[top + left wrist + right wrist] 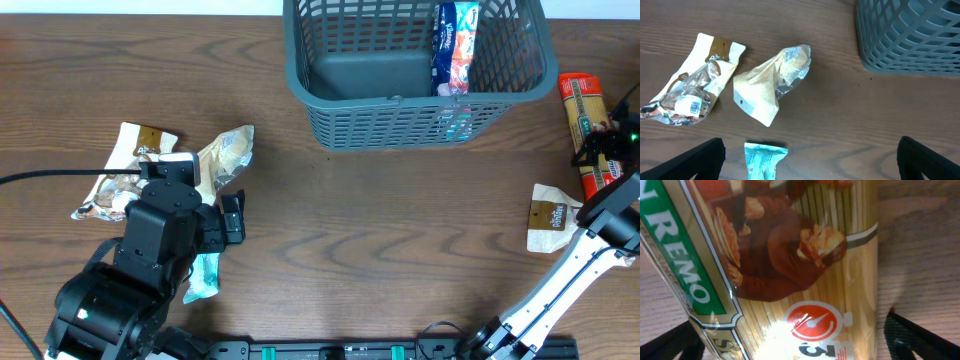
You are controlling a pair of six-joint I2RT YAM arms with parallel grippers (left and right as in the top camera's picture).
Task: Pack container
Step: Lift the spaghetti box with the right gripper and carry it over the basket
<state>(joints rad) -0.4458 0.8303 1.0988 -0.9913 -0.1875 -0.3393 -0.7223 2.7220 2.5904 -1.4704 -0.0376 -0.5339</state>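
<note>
The container [400, 120] stood at the far side of the table [380, 230], a blue-and-red packet [455, 45] upright in its right part; the left tool [810, 162] hung with jaws wide apart above a teal packet [762, 160], near a crumpled tan bag [772, 82]; the right tool [795, 342] was spread astride a spaghetti packet [790, 255], not clamped on it.
</note>
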